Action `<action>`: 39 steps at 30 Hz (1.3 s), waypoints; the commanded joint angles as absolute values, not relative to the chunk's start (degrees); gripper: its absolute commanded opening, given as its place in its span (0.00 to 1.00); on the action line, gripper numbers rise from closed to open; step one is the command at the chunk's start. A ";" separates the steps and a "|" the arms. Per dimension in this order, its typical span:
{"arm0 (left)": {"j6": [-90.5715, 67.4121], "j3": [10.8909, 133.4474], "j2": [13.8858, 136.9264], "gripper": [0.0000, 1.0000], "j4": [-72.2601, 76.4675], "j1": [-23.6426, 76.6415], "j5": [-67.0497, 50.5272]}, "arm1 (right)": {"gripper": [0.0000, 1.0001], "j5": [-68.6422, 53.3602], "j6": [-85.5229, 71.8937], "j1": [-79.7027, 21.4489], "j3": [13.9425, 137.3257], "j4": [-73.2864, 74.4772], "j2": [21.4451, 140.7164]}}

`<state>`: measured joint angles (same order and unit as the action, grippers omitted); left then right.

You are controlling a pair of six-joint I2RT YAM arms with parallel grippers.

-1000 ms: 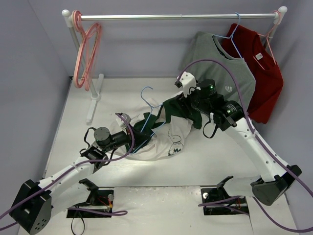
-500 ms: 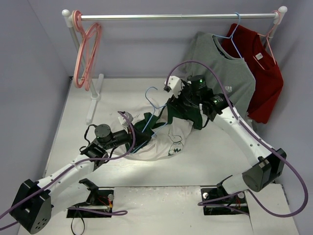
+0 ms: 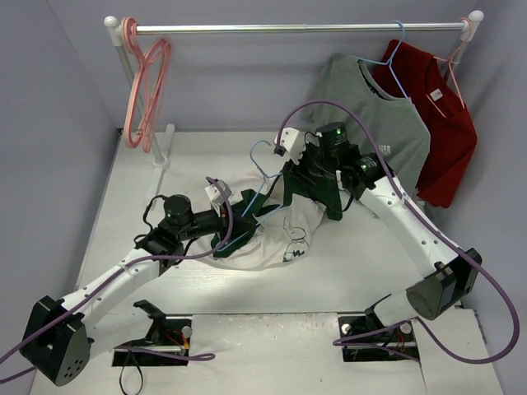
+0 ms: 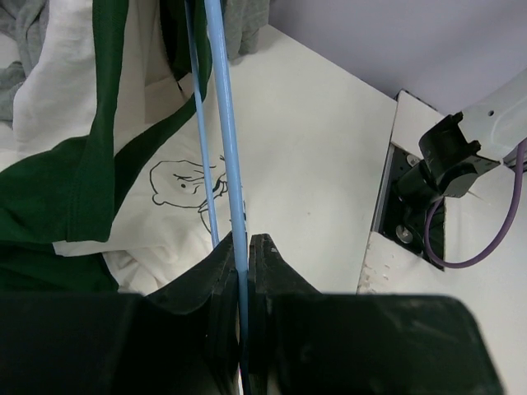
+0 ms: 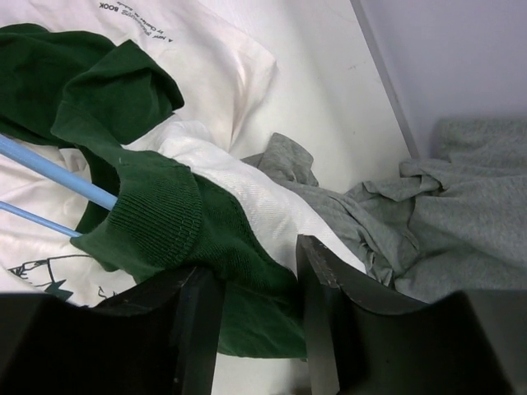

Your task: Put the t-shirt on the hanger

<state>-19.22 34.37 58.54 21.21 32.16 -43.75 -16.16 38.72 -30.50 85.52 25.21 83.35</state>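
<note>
The t-shirt (image 3: 288, 232), off-white with dark green panels and a cartoon face, lies bunched at the table's middle. Its green top edge is at my right gripper (image 3: 301, 176). The right wrist view shows green fabric (image 5: 247, 280) between the still-open fingers (image 5: 329, 321). The light-blue hanger (image 3: 262, 197) runs up through the shirt with its hook at the top. My left gripper (image 3: 239, 216) is shut on the hanger's lower bar, seen as a blue rod (image 4: 224, 123) pinched at the fingertips (image 4: 222, 271). The cartoon print (image 4: 191, 183) lies just beyond it.
A clothes rail (image 3: 296, 28) spans the back. Pink hangers (image 3: 146, 90) hang at its left end. A grey t-shirt (image 3: 370, 95) and a red t-shirt (image 3: 445, 123) hang at its right end, close behind my right arm. Grey cloth (image 5: 461, 222) lies beside the right fingers.
My right gripper has moved left and back, and down to the green part of the shirt. My left gripper has turned the hanger slightly, and its hook has shifted right.
</note>
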 commanded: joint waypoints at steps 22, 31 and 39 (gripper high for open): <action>-8.70 49.74 60.21 0.15 7.13 32.43 -28.00 | 0.00 -19.35 35.51 -36.74 83.59 20.66 74.63; -13.18 60.19 59.33 0.67 -0.61 31.90 -4.17 | 0.00 -9.24 36.56 -36.65 78.22 17.22 67.94; -20.73 65.39 57.75 0.67 -4.40 31.90 6.23 | 0.00 -6.77 36.74 -35.60 76.64 16.88 68.29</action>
